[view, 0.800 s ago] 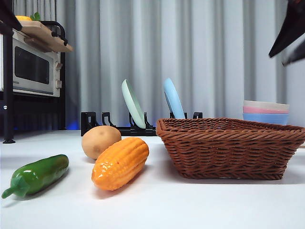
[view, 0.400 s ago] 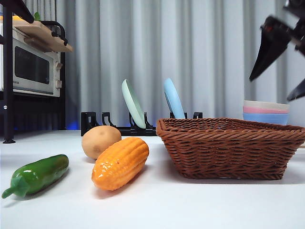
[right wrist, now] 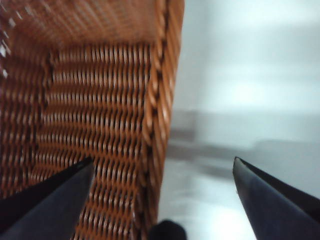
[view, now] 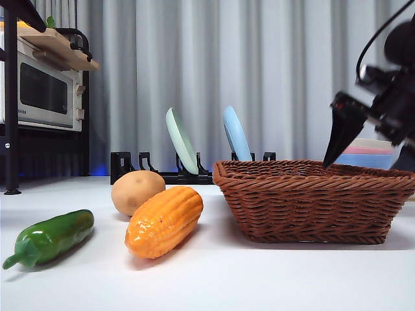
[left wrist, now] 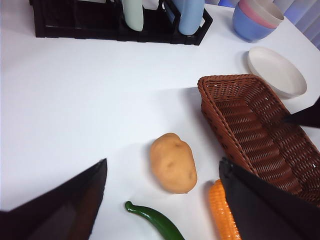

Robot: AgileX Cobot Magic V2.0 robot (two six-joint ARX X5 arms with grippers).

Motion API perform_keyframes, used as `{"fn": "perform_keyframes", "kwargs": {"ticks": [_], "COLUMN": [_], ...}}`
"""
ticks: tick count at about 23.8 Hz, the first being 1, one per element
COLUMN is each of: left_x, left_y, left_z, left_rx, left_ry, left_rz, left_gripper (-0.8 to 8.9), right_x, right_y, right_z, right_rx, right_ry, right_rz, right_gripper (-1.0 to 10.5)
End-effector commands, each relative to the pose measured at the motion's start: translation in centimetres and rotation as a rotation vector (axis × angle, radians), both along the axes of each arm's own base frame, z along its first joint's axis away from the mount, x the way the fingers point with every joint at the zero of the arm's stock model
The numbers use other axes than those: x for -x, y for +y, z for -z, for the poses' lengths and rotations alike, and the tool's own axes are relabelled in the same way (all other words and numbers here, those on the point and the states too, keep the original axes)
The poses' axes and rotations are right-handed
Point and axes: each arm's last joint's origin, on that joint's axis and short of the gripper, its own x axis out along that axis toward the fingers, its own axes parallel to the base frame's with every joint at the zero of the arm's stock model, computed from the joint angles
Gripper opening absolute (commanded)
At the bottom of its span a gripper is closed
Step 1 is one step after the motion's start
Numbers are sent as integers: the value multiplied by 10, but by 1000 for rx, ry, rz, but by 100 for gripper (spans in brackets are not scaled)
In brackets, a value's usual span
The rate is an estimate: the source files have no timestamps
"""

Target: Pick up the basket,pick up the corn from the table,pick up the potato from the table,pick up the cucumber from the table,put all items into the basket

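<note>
At right of the front frame, right gripper [right wrist: 162, 167] straddles the basket [view: 311, 197] rim, jaws wide, ready to grip; left gripper [left wrist: 162, 172] waits wide.

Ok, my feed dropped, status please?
Right end effector open, straddling basket rim. Left end effector open, high at far left. Corn, cucumber on table. Basket empty, path clear.
</note>
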Motion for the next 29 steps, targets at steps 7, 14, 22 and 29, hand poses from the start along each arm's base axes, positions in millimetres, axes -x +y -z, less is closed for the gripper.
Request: {"fn": "perform_keyframes", "kwargs": {"ticks": [7, 14, 22, 29], "left_x": [2, -4, -68, -124], "left_y": [0, -16, -77, -130], "left_z": [4, 10, 15, 73], "left_rx": [-6, 7, -158, -316], "left_ry": [42, 89, 214, 379], "left_rz": [8, 106, 158, 177], "left_gripper": [374, 447, 449, 449], "right_x": [-2, 29, 105, 135], "right_y": [7, 2, -4, -6], "right_z": [7, -63, -137, -154], "right_rx": [-34, -70, -88, -92], "right_ry": [40, -156, -375, -436], "right_rz": [-6, 36, 39, 38], "right_gripper": [-15, -15, -15, -15]}}
